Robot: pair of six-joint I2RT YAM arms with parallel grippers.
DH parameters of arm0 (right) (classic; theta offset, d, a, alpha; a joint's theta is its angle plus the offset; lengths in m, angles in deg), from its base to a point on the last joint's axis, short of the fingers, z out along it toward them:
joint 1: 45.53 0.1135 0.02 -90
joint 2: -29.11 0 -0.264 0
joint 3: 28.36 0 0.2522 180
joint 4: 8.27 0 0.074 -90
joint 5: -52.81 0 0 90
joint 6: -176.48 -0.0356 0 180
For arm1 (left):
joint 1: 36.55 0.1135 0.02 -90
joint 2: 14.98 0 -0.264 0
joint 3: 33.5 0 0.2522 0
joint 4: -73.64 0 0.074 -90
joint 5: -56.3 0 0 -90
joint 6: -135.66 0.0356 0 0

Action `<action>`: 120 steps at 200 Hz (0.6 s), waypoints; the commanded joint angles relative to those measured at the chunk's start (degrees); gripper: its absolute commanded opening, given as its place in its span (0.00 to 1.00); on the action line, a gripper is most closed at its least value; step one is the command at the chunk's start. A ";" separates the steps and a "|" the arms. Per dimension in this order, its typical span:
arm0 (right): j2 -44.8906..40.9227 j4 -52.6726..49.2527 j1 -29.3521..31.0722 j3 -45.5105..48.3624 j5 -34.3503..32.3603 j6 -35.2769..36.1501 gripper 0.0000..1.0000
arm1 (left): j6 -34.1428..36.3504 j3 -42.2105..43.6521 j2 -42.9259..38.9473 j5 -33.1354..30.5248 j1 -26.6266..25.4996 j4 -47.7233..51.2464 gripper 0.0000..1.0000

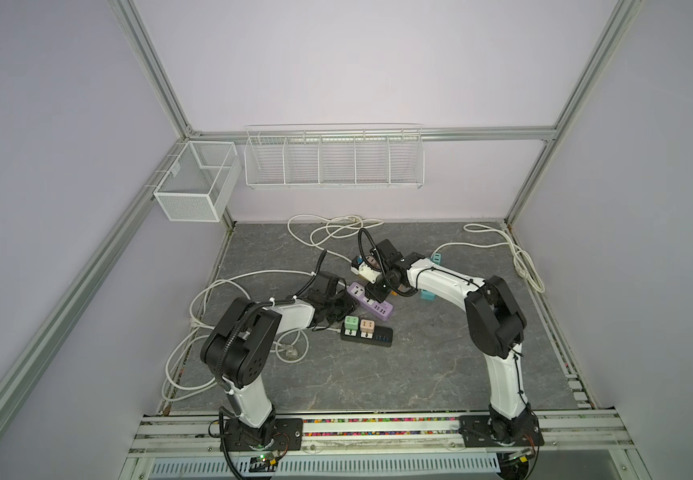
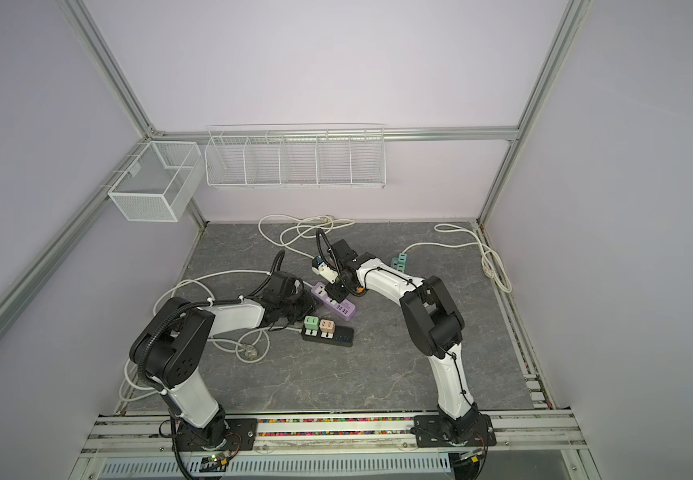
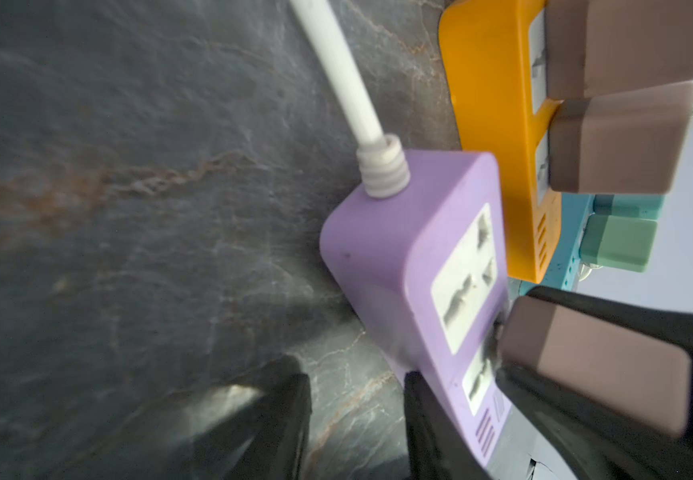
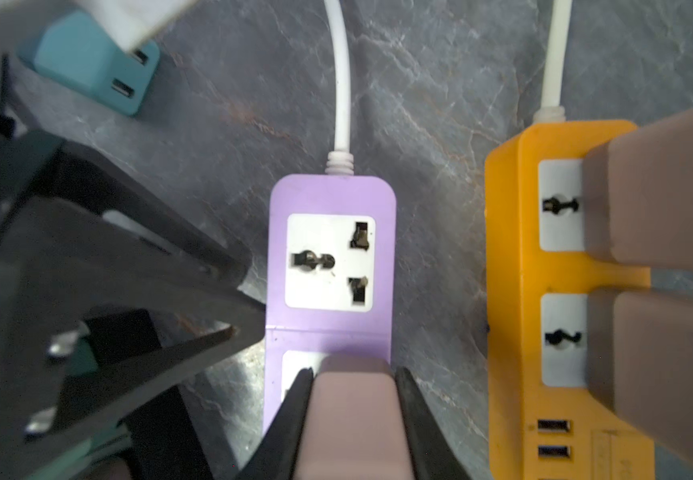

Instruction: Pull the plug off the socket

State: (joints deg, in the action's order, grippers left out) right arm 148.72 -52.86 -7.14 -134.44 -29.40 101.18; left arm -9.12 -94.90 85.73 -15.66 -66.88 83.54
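Purple strip (image 4: 330, 195) lies in the middle of the table (image 1: 419, 353), and your plug (image 4: 353, 424) is in its second socket (image 4: 297, 363), counting from the cord (image 4: 342, 83) end. The socket nearer the cord is bare. Your right gripper (image 4: 353, 380) is clamped on the plug, one black finger (image 4: 295, 407) on each flank, reaching down from above. Your left gripper (image 3: 353, 378) has its jaws partly apart, and you see only bare table between them. One of its fingers (image 3: 428, 428) is against the strip's long edge, on the side away from the orange strip (image 4: 515, 291). That orange strip lies just beside the purple one, parallel, carrying two more plugs (image 4: 669, 199). A black strip (image 1: 378, 338) sits apart, nearer the arm bases.
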 commanded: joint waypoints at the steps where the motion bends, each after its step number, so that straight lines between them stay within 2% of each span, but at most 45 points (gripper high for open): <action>1: -2.05 2.76 1.27 -1.17 3.69 -1.00 0.10 | -0.07 0.10 -0.20 -1.43 0.07 7.82 0.41; 63: 0.83 0.64 1.89 -2.81 0.16 -0.46 0.09 | -0.97 -0.35 -3.76 -0.60 0.24 6.09 0.41; 97: 2.46 0.01 3.14 -3.84 -0.75 -0.14 0.08 | -2.93 1.11 -5.26 1.08 0.49 0.57 0.41; 120: 3.06 0.07 3.22 -4.10 -1.13 -0.54 0.08 | -2.16 0.60 -6.55 -0.33 0.87 2.71 0.41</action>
State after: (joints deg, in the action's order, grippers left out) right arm 150.45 -52.62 -4.73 -136.97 -31.13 100.39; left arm -10.76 -94.23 81.60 -15.44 -66.64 87.36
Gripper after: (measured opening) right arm 0.304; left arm 0.407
